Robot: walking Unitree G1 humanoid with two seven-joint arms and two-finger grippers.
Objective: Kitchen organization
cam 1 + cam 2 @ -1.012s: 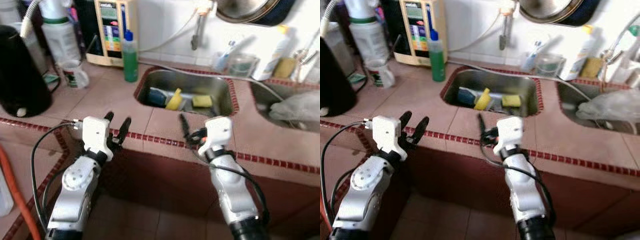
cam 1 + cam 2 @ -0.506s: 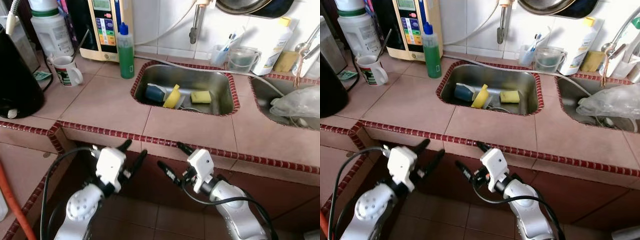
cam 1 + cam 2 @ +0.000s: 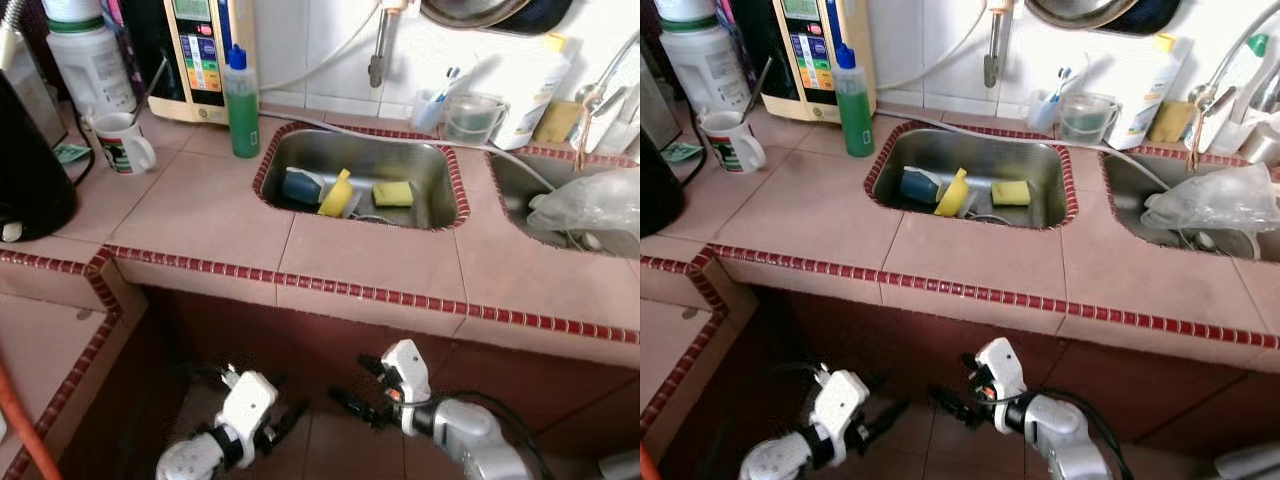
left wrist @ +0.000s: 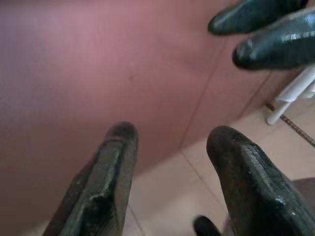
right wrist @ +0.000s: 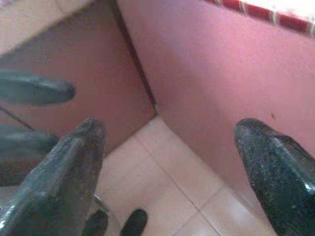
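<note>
Left eye view: pink tiled counter (image 3: 210,215), steel sink basin (image 3: 400,165) w/ yellow sponge (image 3: 391,193).
Left gripper (image 4: 167,147): low, below counter edge, fingers apart, empty.
Right gripper (image 5: 170,147): low, jaws wide, empty.

Head cameras look down on the counter (image 3: 220,215) and sink (image 3: 440,175) alike; wrist cameras sit low, close, facing the floor (image 5: 172,172)

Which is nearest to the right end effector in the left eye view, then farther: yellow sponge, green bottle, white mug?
From the right end effector, low under the counter:
1. Yellow sponge, in the sink basin.
2. Green bottle, left of the sink.
3. White mug, far left on the counter.
</note>
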